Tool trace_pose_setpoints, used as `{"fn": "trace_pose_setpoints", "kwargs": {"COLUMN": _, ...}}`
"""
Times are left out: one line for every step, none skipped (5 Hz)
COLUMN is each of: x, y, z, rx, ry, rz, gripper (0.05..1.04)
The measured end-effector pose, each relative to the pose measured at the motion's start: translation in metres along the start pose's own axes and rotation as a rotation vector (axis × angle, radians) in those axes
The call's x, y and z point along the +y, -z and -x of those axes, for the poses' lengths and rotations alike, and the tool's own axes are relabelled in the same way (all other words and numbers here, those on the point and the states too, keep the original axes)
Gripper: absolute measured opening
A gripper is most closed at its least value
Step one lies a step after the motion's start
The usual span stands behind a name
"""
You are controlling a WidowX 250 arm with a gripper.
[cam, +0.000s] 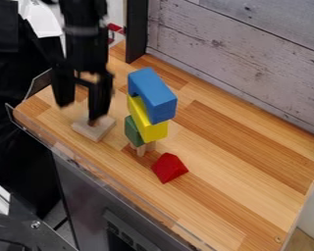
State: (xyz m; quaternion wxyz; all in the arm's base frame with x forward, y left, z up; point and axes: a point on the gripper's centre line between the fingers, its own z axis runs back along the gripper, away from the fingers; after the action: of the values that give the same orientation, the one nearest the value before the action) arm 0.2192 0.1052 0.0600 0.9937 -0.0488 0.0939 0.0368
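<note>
The black gripper (80, 109) hangs at the upper left of the counter, its two fingers apart with nothing between them. Below it lies a flat, pale wooden block (95, 129); the right fingertip overlaps its back edge, and whether they touch I cannot tell. To the right of the gripper stands a stack: a blue block (153, 96) with a notch on top, a tilted yellow block (146, 121) under it, then a green block (133, 131) and small plain wooden pieces (141, 149) at the bottom. A red wedge-shaped block (169, 168) rests in front of the stack.
The wooden counter (245, 162) has a clear raised guard (114, 182) along its front left edge. Grey wooden boards (251, 63) form a wall behind, with a dark upright post (137, 29) at its left end.
</note>
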Motion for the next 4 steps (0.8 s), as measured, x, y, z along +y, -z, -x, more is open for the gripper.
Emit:
{"fn": "trace_pose_setpoints", "kwargs": {"x": 0.002, "y": -0.047, "z": 0.007, "rx": -0.112, "ry": 0.012, "rz": -0.008, "gripper": 0.999}}
{"fn": "trace_pose_setpoints", "kwargs": {"x": -0.005, "y": -0.093, "z": 0.012, "rx": -0.224, "ry": 0.073, "rz": -0.040, "gripper": 0.999}}
{"fn": "trace_pose_setpoints", "kwargs": {"x": -0.031, "y": -0.100, "z": 0.007, "rx": -0.226, "ry": 0.137, "rz": -0.048, "gripper": 0.999}}
{"fn": "trace_pose_setpoints", "kwargs": {"x": -0.057, "y": -0.102, "z": 0.008, "rx": -0.210, "ry": 0.137, "rz": -0.022, "gripper": 0.999}}
